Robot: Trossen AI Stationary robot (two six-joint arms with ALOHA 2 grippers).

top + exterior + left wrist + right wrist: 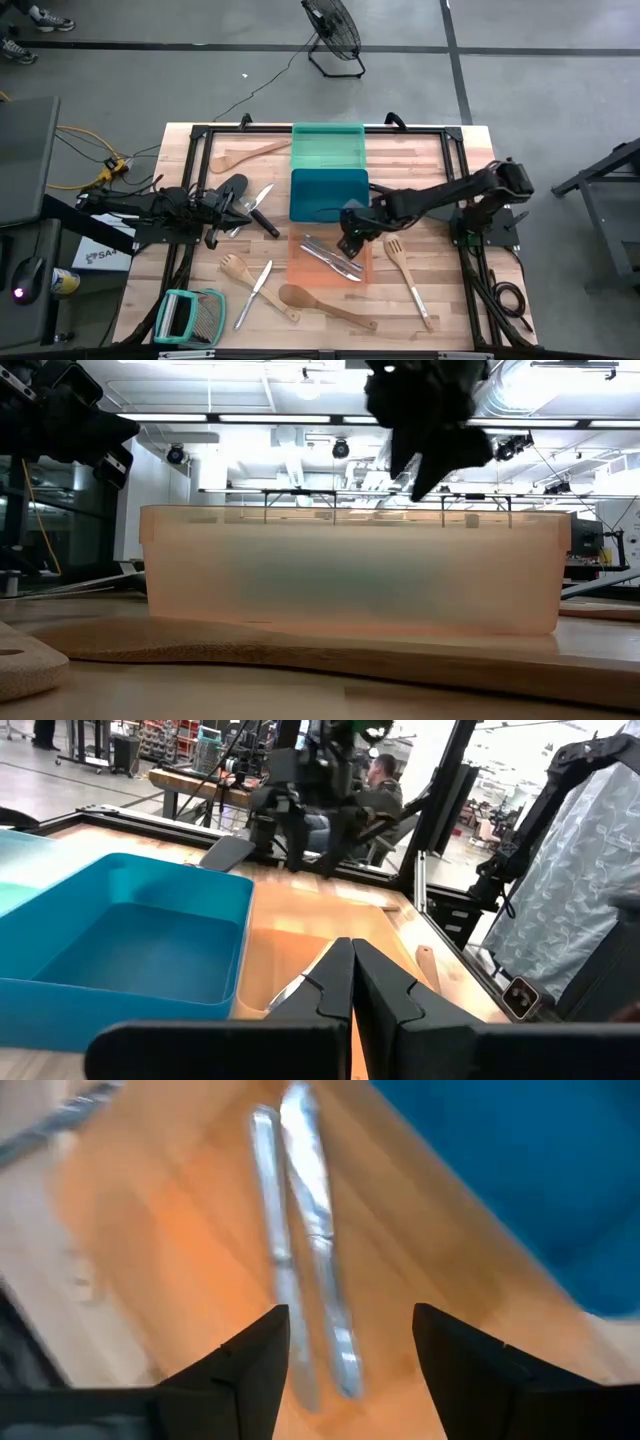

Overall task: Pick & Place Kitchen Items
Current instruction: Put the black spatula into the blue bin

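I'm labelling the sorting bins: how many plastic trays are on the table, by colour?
green tray: 1
blue tray: 1
orange tray: 1
Total: 3 trays, set in a row down the middle of the table in the high view.

The worktop (440, 300) is pale, matt wood. The orange tray (300, 268) is translucent plastic. The knives (310, 1260) inside are shiny metal.
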